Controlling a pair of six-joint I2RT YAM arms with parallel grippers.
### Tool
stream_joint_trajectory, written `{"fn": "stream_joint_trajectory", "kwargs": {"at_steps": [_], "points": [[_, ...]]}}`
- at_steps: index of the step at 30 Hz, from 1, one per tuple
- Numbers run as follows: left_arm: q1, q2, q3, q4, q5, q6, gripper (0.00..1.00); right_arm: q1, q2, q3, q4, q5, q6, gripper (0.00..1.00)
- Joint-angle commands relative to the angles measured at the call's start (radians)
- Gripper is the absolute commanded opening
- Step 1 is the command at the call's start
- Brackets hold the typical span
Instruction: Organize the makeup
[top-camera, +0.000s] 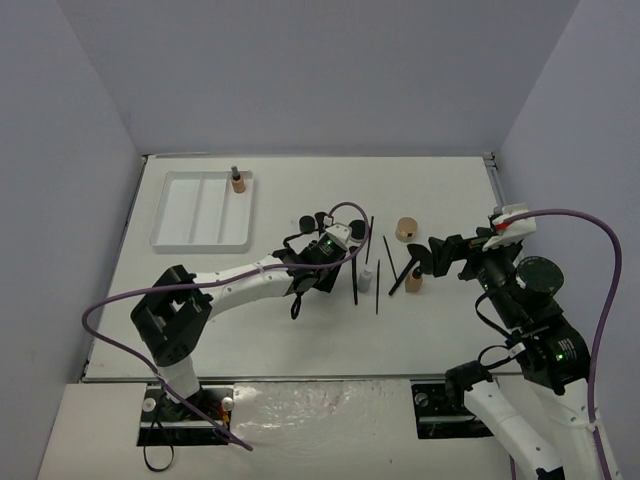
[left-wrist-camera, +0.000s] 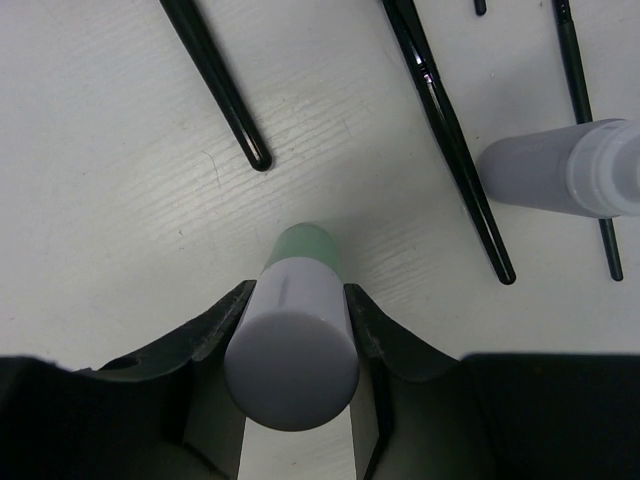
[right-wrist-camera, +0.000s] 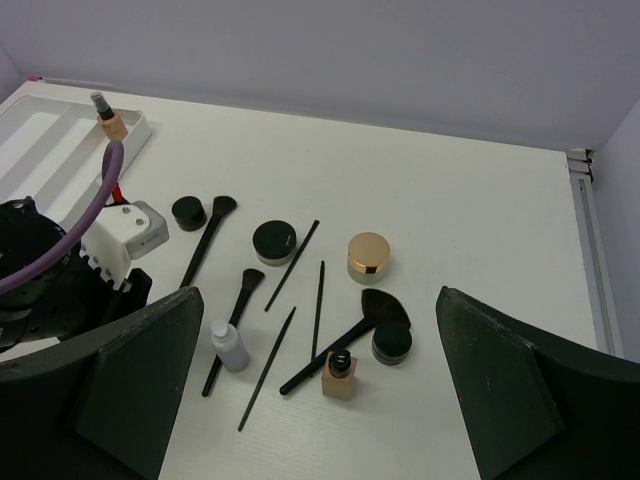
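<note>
Pinching a pale-green bottle (left-wrist-camera: 308, 246) by its whitish round cap, the left gripper (left-wrist-camera: 297, 305) sits clenched on it.

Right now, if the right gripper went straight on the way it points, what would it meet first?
Most likely the back wall, as the open right gripper points nearly level, high above the things on the table. Depth is unclear.

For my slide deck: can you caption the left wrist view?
Left jaws clasp a white-capped green bottle, with black handles and a lilac bottle beyond.
</note>
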Motion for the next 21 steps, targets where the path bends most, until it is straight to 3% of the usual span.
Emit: {"fn": "stream_joint_trajectory", "kwargs": {"at_steps": [1, 5, 9, 21], "points": [[0.034, -0.117, 0.047, 0.01, -0.037, 0.018, 0.0, 0.007, 0.034, 0.026, 0.056, -0.002, -0.011, 1.0], [0.096, -0.149, 0.073, -0.018, -0.028, 0.03, 0.0, 0.007, 0.051, 0.043, 0.056, 0.0, -0.011, 1.0], [0.275, -0.158, 0.155, -0.058, -0.018, 0.087, 0.0, 0.007, 0.072, 0.058, 0.058, -0.004, -0.011, 1.0], [0.65, 0.059, 0.437, -0.026, 0.11, 0.177, 0.0, 0.007, 0.103, 0.075, 0.059, 0.039, -0.04, 1.0]]}}
